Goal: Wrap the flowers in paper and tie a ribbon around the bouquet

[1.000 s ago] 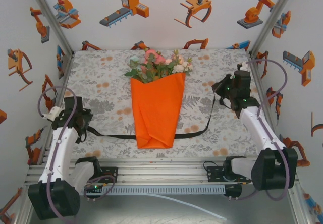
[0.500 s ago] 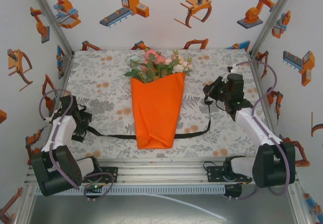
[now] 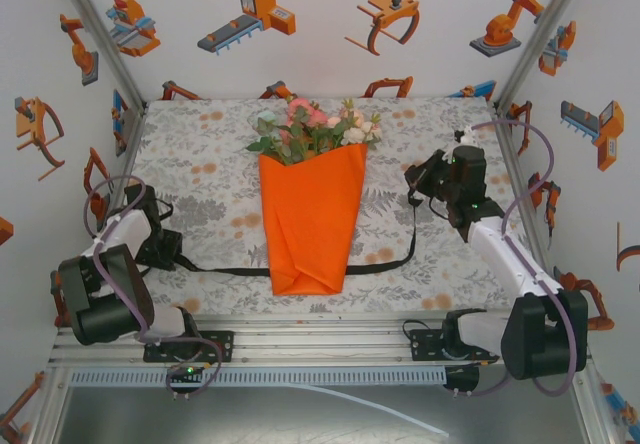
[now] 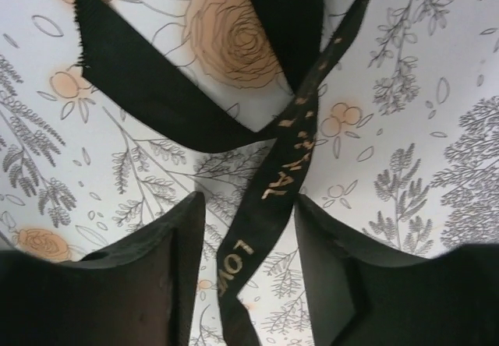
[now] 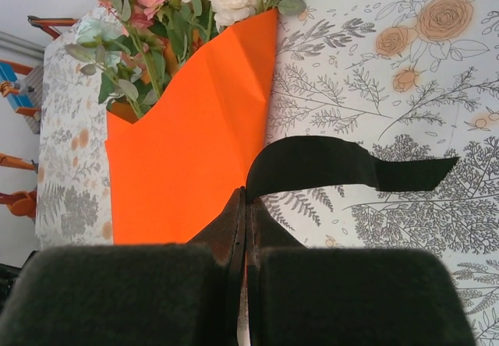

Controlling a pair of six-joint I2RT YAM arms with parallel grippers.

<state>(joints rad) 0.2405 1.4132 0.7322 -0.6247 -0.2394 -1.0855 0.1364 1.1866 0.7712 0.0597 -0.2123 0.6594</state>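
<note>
Between the parted left jaws, ribbon (image 4: 274, 186); right jaws clamped on its other end

Gold letters run along the ribbon (image 4: 273, 190): "YAL" and "LOV" can be read; the other letters are unclear.

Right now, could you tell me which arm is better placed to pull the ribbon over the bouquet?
Probably the right: the right tool is shut on the ribbon beside the bouquet, while the left tool straddles it, jaws apart, not yet gripping.
</note>
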